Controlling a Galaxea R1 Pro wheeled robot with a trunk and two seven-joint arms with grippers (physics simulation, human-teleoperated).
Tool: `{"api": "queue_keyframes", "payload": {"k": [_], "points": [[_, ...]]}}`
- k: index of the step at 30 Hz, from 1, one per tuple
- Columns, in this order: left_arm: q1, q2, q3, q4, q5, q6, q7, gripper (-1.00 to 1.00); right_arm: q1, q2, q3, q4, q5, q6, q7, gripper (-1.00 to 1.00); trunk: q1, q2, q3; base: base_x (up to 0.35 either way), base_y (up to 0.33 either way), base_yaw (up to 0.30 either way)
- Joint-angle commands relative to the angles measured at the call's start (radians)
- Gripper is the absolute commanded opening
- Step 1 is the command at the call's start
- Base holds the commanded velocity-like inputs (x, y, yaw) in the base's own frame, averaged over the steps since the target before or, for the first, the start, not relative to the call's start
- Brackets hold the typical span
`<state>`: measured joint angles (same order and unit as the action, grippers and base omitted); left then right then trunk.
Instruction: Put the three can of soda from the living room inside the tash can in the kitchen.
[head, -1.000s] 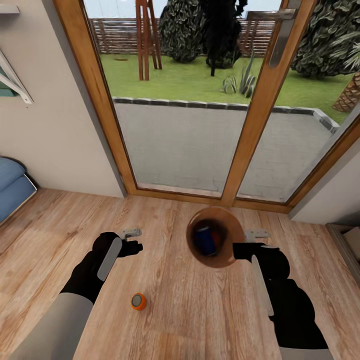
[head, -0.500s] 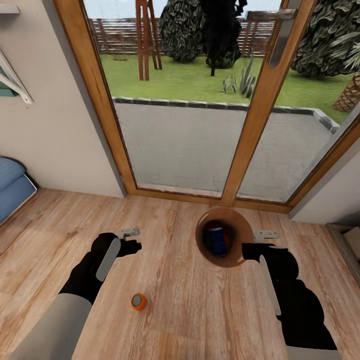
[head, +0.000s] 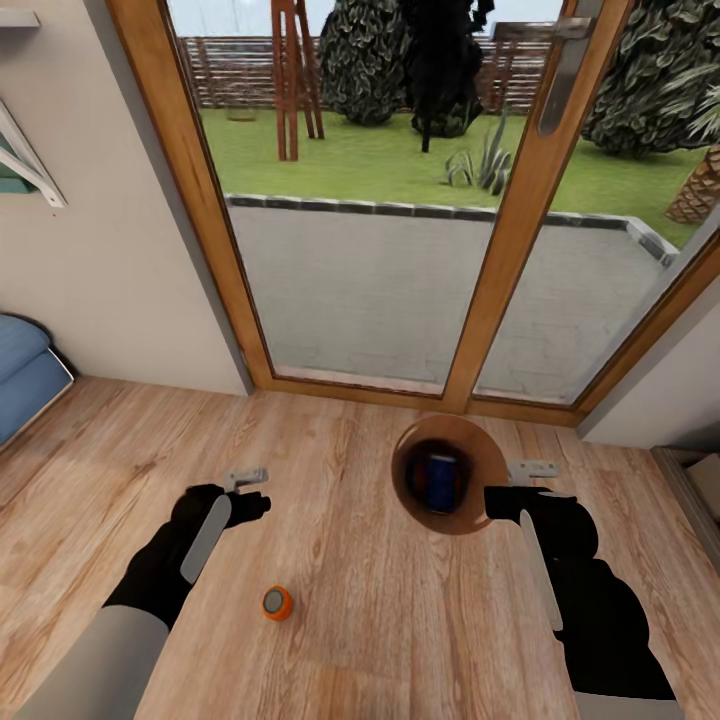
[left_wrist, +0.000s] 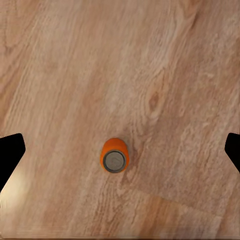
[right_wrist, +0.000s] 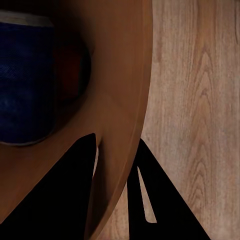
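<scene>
My right gripper (head: 506, 486) is shut on the rim of the trash can (head: 482, 500), holding it above the plank floor with the brown inside facing the head camera. The dark blue soda can (head: 437, 480) lies inside, with a dim orange can (right_wrist: 70, 67) beside it. The right wrist view has my fingers (right_wrist: 82, 170) pinching the bin wall (right_wrist: 125, 75) next to the blue can (right_wrist: 25, 80). A second orange can (head: 277, 603) stands upright on the floor, nearer me than my open left gripper (head: 250, 490). That can (left_wrist: 115, 156) sits clear of the widely spread fingertips (left_wrist: 11, 152).
Wood-framed glass doors (head: 505, 250) rise straight ahead, with a patio and garden behind. A light blue sofa (head: 25, 370) shows at the left edge and a pale wall (head: 110, 260) beside the door. A low dark edge (head: 690, 480) lies on the floor at far right.
The trash can and right gripper moved a little to the right, then held still. My left arm drew back and left, so its gripper sits closer to the floor can.
</scene>
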<state>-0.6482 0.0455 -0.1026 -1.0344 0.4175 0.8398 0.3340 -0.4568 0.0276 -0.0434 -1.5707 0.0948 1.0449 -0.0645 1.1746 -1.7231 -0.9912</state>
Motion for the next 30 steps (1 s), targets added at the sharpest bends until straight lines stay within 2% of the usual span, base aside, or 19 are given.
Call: {"api": "queue_keyframes", "payload": {"k": [1,9,17,19,23,30], "points": [[0.001,0.0,0.0,0.008,0.0,-0.001,0.0,1.0,0.0,0.0,0.0,0.0,-0.007,0.0,0.002,-1.0,0.0,0.0,0.0,0.0,0.0,0.0],[0.002,-0.002,-0.001,0.087,-0.002,-0.036,0.004,1.0,0.0,0.0,0.0,0.0,-0.007,0.0,0.0,-1.0,0.0,0.0,0.0,0.0,0.0,0.0],[0.002,-0.008,-0.008,0.115,-0.001,-0.037,0.036,1.0,0.0,0.001,0.0,0.0,-0.006,0.0,0.0,-1.0,0.0,0.0,0.0,0.0,0.0,0.0],[0.002,-0.009,-0.008,0.116,-0.001,-0.016,0.042,1.0,0.0,0.001,0.0,0.0,-0.006,0.0,0.0,-1.0,0.0,0.0,0.0,0.0,0.0,0.0],[0.002,-0.01,-0.007,0.118,0.0,0.079,0.049,1.0,0.0,0.002,0.0,0.0,-0.006,0.0,-0.001,-1.0,0.0,0.0,0.0,0.0,0.0,0.0],[-0.002,-0.011,-0.002,0.12,-0.002,0.2,0.052,1.0,0.0,0.002,0.0,0.0,-0.005,0.0,-0.005,-1.0,0.0,0.0,0.0,0.0,0.0,0.0]]}}
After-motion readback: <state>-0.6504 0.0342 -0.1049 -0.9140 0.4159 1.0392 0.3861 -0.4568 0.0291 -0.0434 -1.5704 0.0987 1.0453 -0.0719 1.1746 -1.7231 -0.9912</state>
